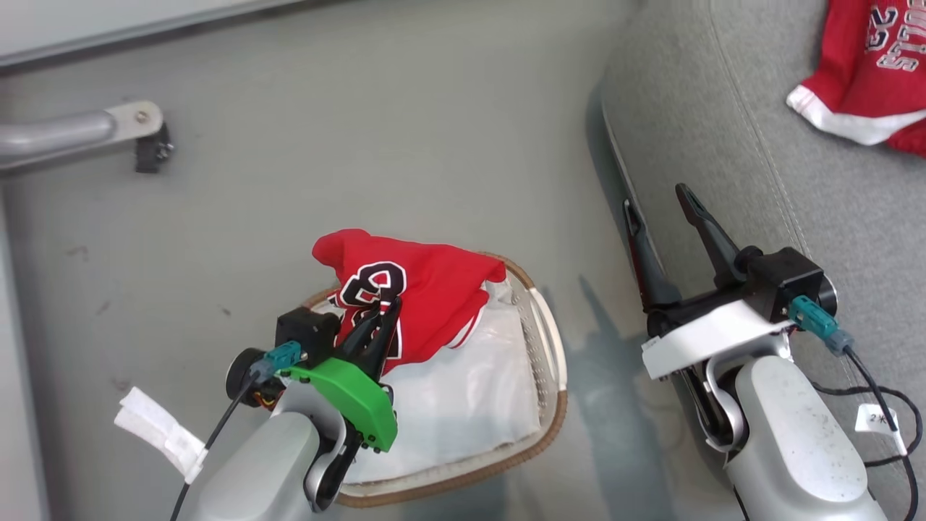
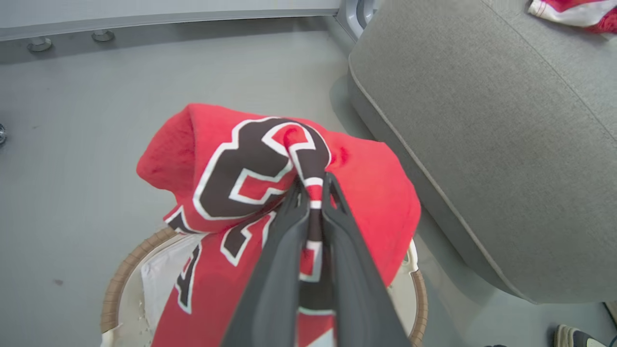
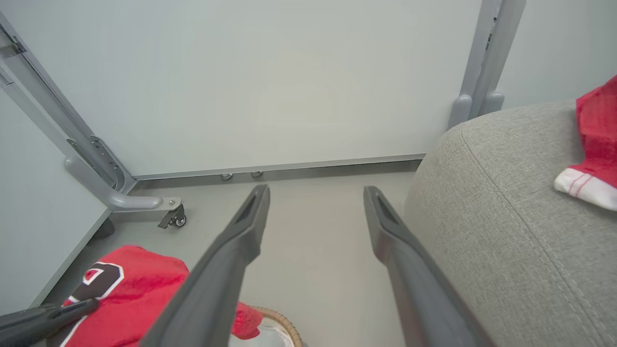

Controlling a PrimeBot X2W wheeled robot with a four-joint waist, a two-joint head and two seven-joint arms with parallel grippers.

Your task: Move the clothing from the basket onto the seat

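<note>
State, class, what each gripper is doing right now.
Left gripper: shut on the red jersey with large black-and-white numerals.
Right gripper: open, holding nothing.

Three cameras: one high, two on the wrists

The head view looks steeply down, with the basket [image 1: 542,340] at lower centre and the seat [image 1: 723,145] at upper right. The left wrist view hangs close above that basket, seat at right. The right wrist view faces a wall panel [image 3: 270,82], sharing the seat's edge.
</note>
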